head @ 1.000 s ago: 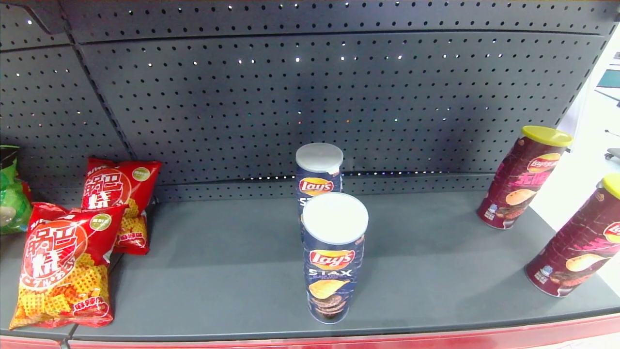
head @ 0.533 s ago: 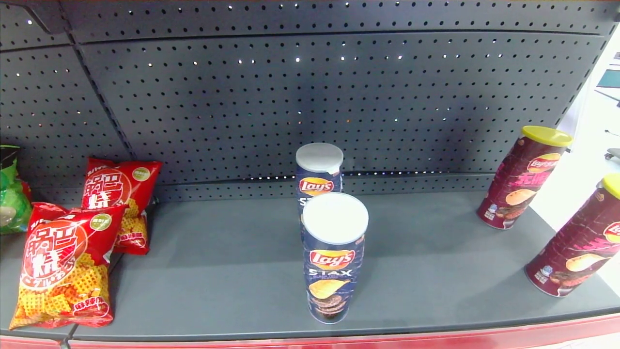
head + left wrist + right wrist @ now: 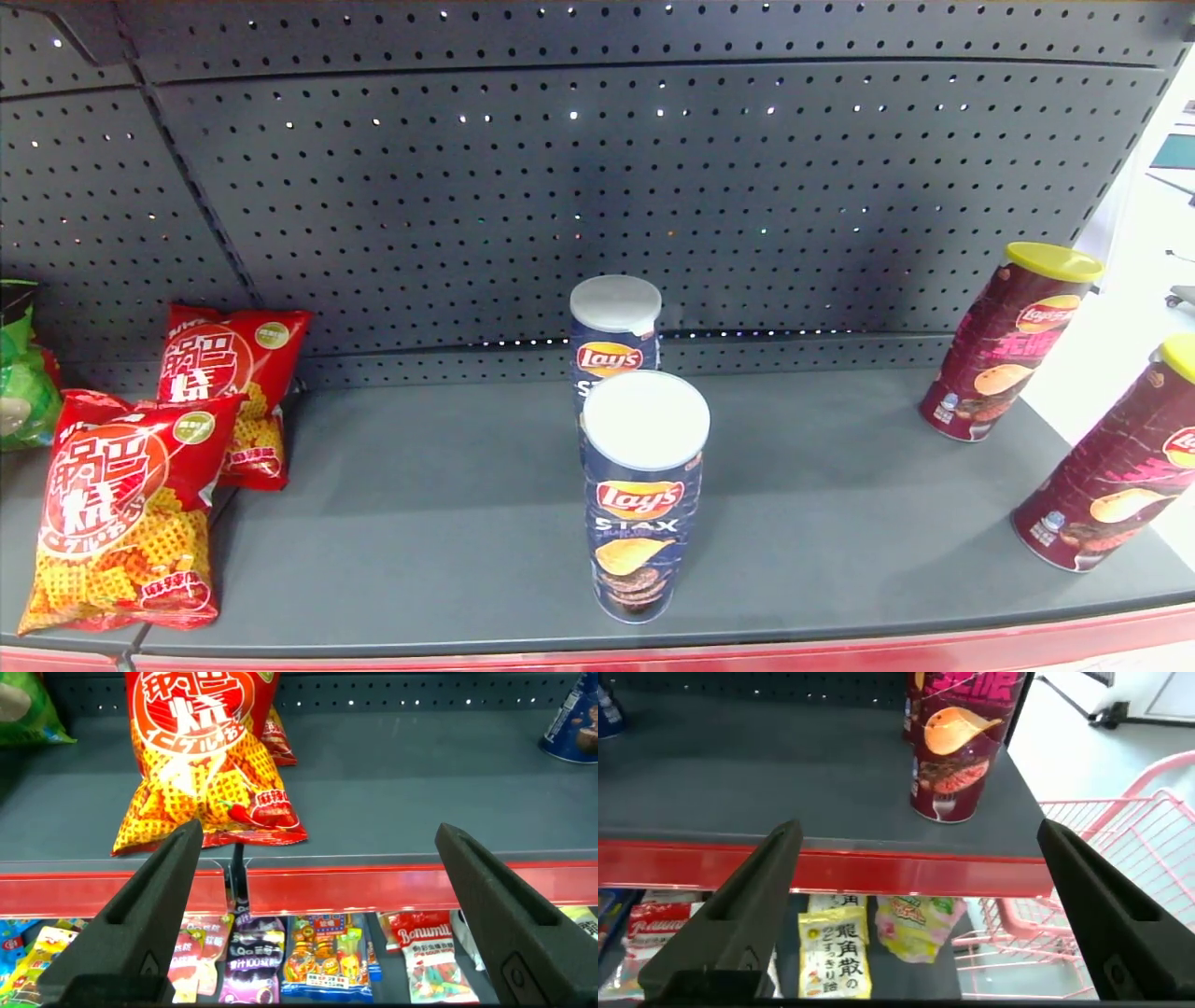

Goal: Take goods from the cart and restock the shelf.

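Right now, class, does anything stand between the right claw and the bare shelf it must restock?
Yes: a dark red can stands near the front edge of the shelf, straight ahead of the open, empty right claw. The bare stretch between it and the blue cans is unblocked.

Navy cans (image 3: 642,541) wear white lids (image 3: 646,418), maroon cans (image 3: 990,355) yellow lids (image 3: 1053,260), snack bags (image 3: 121,523) red-yellow lattice.

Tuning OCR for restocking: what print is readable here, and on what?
Front blue canister: logo and word beneath, readable; brand print not quoted.
Rear blue canister: logo readable, word beneath half hidden.
Maroon canisters: small logo readable, characters blurred.
Red snack bags: big characters, readable.
Packets under the shelf: mostly too small.
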